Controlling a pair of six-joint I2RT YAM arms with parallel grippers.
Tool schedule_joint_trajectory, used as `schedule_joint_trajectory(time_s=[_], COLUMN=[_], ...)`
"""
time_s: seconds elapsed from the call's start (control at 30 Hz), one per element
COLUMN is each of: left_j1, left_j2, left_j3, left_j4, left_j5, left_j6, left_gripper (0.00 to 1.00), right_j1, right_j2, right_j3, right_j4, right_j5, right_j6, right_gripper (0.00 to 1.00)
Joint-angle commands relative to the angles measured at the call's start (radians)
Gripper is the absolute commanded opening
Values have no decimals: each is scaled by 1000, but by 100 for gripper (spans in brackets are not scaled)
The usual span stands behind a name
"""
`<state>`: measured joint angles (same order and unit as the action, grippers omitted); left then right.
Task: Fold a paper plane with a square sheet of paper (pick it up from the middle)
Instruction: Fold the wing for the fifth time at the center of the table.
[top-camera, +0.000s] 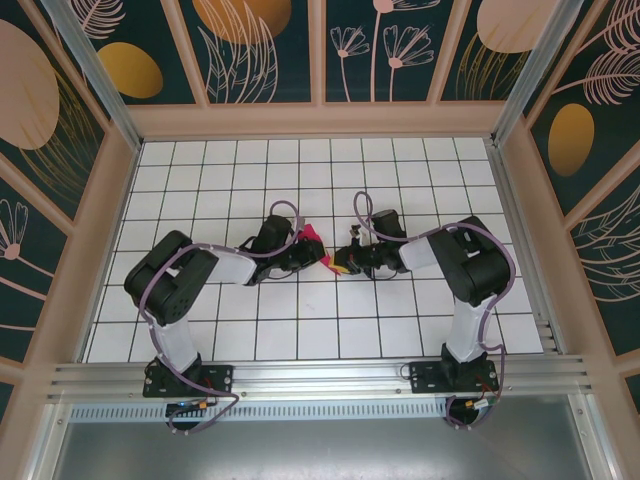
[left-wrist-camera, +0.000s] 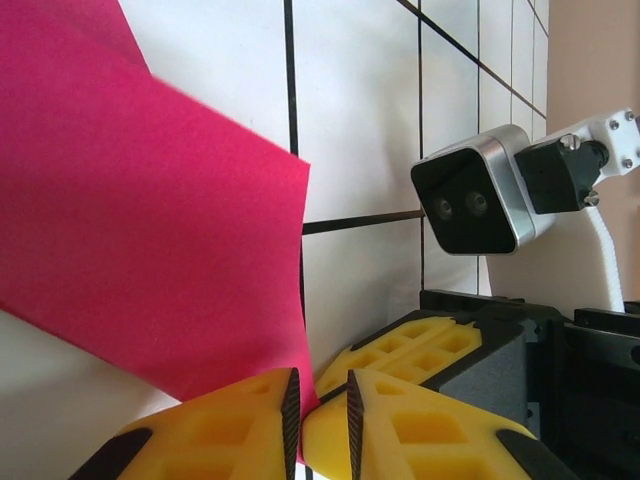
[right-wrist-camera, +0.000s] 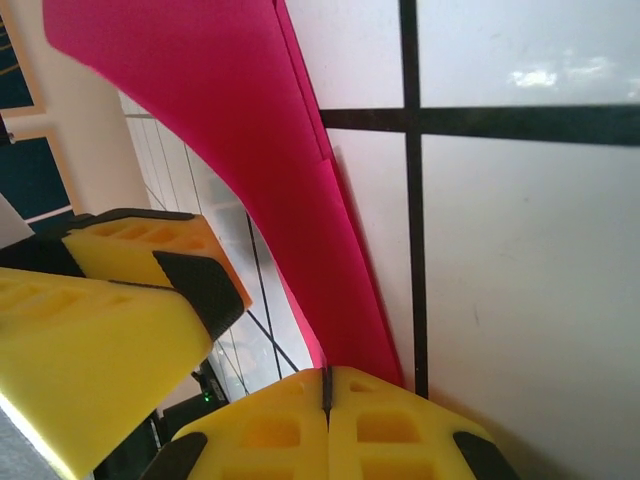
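The magenta-pink square sheet of paper is folded into layers and held off the tiles between the two grippers at the table's middle. Whether it has the paper plane's dart shape I cannot tell. My right gripper is shut, and a narrow folded end of the paper runs into the seam of its pads. My left gripper stands slightly open, and the lower corner of the paper dips into the gap against its left pad. The two grippers meet tip to tip.
The right gripper's yellow fingers and its wrist camera sit close ahead of the left jaws. The left gripper's fingers crowd the right wrist view. White tiled floor surrounds them, bounded by wooden walls.
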<state>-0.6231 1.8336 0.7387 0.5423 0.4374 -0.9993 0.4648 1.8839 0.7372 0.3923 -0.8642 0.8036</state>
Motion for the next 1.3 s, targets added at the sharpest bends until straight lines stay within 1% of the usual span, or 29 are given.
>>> schedule_joint_trajectory(time_s=[0.0, 0.33, 0.5, 0.57, 0.67, 0.8, 0.9, 1.03, 1.2, 1.27], left_j1=[-3, -2, -1, -3, -2, -3, -2, -1, -2, -3], left_j2=[29, 73, 88, 98, 110, 114, 118, 125, 127, 128], left_j3=[10, 55, 98, 120, 140, 153, 161, 169, 174, 173], left_j4=[23, -73, -207, -277, -357, -396, -409, -418, -427, -431], left_j5=[3, -39, -92, -119, -155, -172, -179, -181, -187, -188], left_j6=[-4, 5, 11, 18, 30, 32, 32, 31, 31, 31], left_gripper=[22, 21, 19, 19, 18, 18, 18, 18, 18, 17], right_j1=[-10, -10, -10, -10, -11, -7, -4, 9, 32, 38], right_j2=[22, 41, 33, 19, -14, -60, -83, -89, -104, -104], right_j3=[-4, 14, 26, 37, 57, 84, 89, 107, 112, 118], right_j4=[23, -35, -73, -102, -176, -298, -351, -391, -382, -387], right_j5=[-19, 0, 15, 29, 65, 99, 106, 97, 110, 124], right_j6=[30, 5, -22, -50, -133, -309, -395, -450, -461, -464], right_gripper=[0, 0, 0, 4, 12, 16, 17, 19, 23, 24])
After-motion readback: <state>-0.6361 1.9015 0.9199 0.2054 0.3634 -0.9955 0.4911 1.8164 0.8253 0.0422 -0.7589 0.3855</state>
